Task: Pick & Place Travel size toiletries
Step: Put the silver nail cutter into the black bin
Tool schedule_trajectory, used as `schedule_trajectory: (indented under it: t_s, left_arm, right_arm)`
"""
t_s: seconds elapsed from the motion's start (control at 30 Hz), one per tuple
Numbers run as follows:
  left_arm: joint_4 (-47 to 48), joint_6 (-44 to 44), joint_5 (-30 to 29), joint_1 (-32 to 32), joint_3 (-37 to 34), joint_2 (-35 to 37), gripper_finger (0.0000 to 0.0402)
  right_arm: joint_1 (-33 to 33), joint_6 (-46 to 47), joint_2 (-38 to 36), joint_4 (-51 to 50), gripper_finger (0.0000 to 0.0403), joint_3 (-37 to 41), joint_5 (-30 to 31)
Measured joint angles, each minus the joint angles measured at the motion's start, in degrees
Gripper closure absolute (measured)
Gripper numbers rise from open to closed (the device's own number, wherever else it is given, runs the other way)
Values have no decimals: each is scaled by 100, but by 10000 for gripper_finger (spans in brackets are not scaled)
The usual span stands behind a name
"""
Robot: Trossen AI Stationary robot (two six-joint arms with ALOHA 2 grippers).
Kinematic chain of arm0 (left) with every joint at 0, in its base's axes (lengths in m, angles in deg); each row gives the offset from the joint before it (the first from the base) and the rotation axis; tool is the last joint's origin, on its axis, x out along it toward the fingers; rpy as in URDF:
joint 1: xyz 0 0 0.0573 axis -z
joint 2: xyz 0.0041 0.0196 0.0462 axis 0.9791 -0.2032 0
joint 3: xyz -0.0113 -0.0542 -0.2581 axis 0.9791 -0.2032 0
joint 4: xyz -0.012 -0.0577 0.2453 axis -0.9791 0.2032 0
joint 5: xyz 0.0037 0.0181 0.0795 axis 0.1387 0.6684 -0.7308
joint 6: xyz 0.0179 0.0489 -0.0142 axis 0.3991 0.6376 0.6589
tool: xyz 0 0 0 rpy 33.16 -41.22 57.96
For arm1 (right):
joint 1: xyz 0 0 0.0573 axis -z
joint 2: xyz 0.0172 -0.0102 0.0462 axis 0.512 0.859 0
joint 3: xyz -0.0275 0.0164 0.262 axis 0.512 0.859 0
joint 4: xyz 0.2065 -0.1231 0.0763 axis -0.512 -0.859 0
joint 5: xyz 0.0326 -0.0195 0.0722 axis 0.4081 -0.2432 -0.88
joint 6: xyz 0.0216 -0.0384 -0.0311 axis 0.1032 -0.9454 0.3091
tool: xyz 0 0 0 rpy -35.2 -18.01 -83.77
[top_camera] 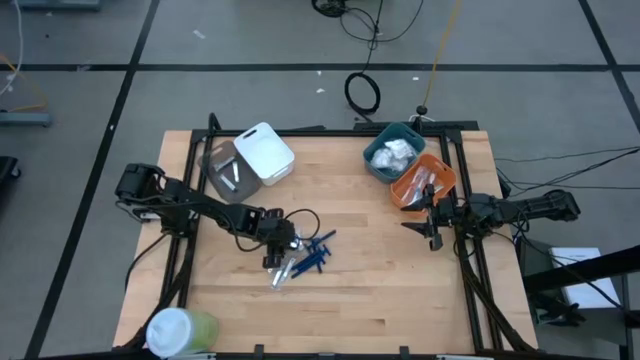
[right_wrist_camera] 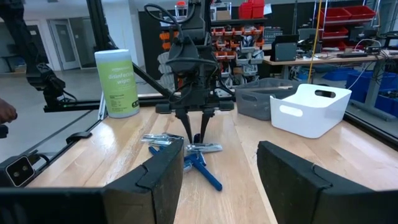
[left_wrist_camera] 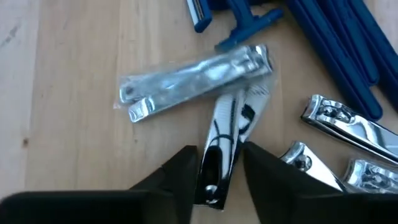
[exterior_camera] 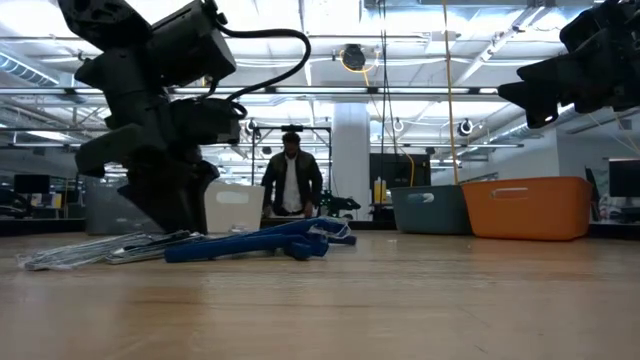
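A small heap of toiletries lies on the wooden table: silver nail clippers point(left_wrist_camera: 193, 81) and blue razors point(top_camera: 318, 250), seen low as silver pieces point(exterior_camera: 100, 250) and blue handles point(exterior_camera: 270, 240). My left gripper point(left_wrist_camera: 221, 180) stands over the heap point(top_camera: 275, 250), pointing down, closing around one clipper point(left_wrist_camera: 227, 134). More clippers point(left_wrist_camera: 348, 130) lie flat beside it. My right gripper point(right_wrist_camera: 221, 180) hovers open by the orange bin point(top_camera: 423, 182), apart from the heap. My left gripper is closing its two fingers around one silver nail clipper, at the clipper's end point(left_wrist_camera: 216, 163) nearest the wrist. The fingers come from above, pointing down, and lie along its sides. The clipper lies flat on the table, its other end against another clipper.
A teal bin point(top_camera: 393, 150) with white packets and the orange bin sit at the far right. A white bin point(top_camera: 265, 152) and a grey bin point(top_camera: 228, 172) are at the far left. A green canister of wipes point(top_camera: 180, 330) stands at the near left corner. A person point(exterior_camera: 292, 180) stands beyond the table.
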Motion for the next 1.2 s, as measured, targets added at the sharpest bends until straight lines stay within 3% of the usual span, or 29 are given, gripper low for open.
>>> schedule_trajectory:
  t_s: [0.23,0.67,0.9,1.2]
  left_arm:
    - [4,-201,-161,-2,0,0,363]
    - [-122,-460,-447,-11,-25,207,356]
    - [185,-664,-360,23,-42,902,363]
    - [420,-1390,-832,114,-22,1926,362]
  right_arm:
    - [1,-1,0,1,211,1,0]
    - [0,-1,0,1,211,0,0]
    - [0,0,-2,0,211,2,-1]
    - [2,-2,0,2,211,0,0]
